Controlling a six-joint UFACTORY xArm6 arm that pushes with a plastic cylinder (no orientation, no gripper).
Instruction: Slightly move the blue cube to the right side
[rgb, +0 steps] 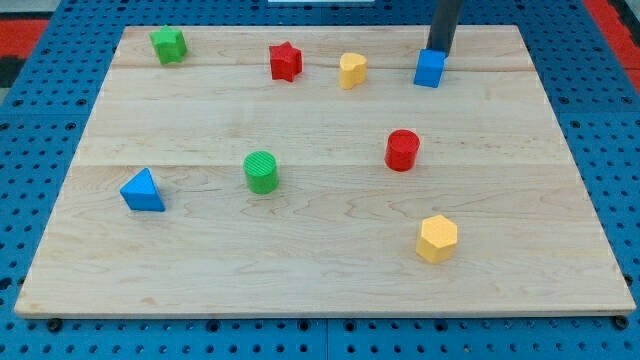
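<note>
The blue cube (429, 68) sits near the view's top, right of centre, on the wooden board (320, 250). My tip (438, 49) is the lower end of the dark rod coming down from the view's top edge. It stands just behind the cube, at its upper right side, touching or nearly touching it.
A yellow heart-like block (352, 70) and a red star (285, 61) lie left of the cube. A green block (168, 44) is at top left. A red cylinder (402, 150), green cylinder (261, 171), blue triangle (142, 190) and yellow hexagon (437, 238) lie lower down.
</note>
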